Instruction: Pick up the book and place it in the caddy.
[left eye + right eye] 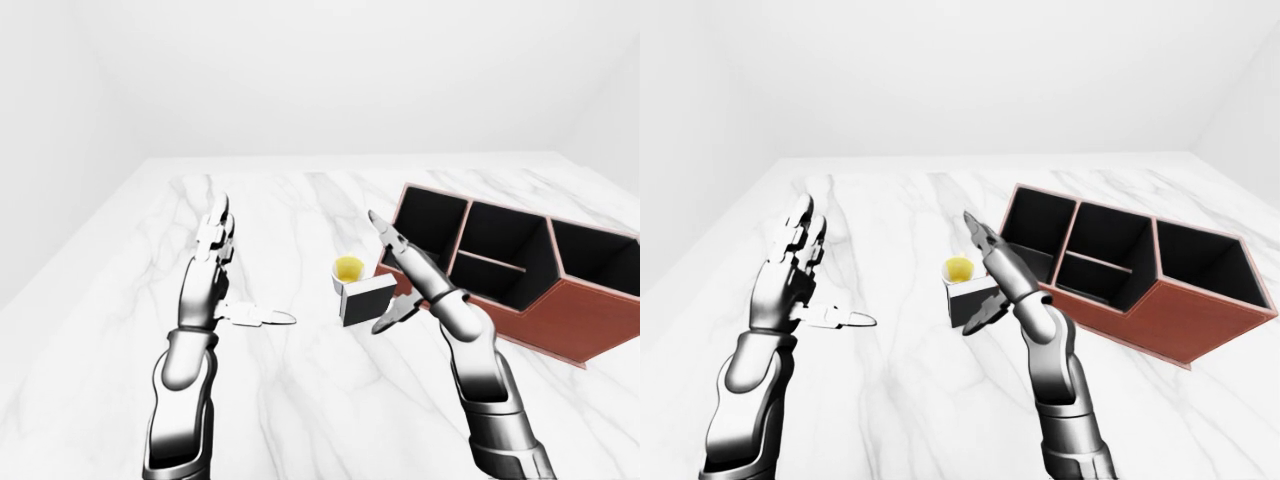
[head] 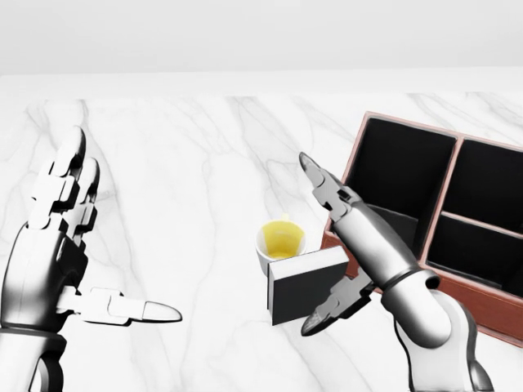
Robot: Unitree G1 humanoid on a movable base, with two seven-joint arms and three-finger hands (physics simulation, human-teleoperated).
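Marble, white with grey veins, as tabletop [image 2: 204,147] beneath everything. At nine o'clock in head view, left hand [image 2: 61,261]: silver, five-fingered, spread wide, thumb out toward three o'clock, nothing held, well apart from task's thing. Near centre, small white cup with yellow contents [image 2: 280,242], just beyond upper edge of book. At six o'clock from cup, dark slate-grey hardback book with white page edges [image 2: 304,285], upright on one edge, slightly tilted, on marble beside near-left corner of caddy. Next, right hand [image 2: 347,249]: fingers [image 2: 327,192] extended straight above book, pointing toward eleven o'clock, thumb [image 2: 327,310] low across book's right lower corner; spread open, not closed round anything; contact between thumb and cover not certain. At three o'clock, reddish-brown leather-look caddy with black-lined compartments [image 1: 560,315], nothing inside visible sections.

Book likely rigid and fairly light, smooth covers probably slippery, easy to topple while upright. Best hold probably across thickness: thumb on one cover, fingers on opposite cover, near top edge, clear of cup. Cup close enough to be knocked.
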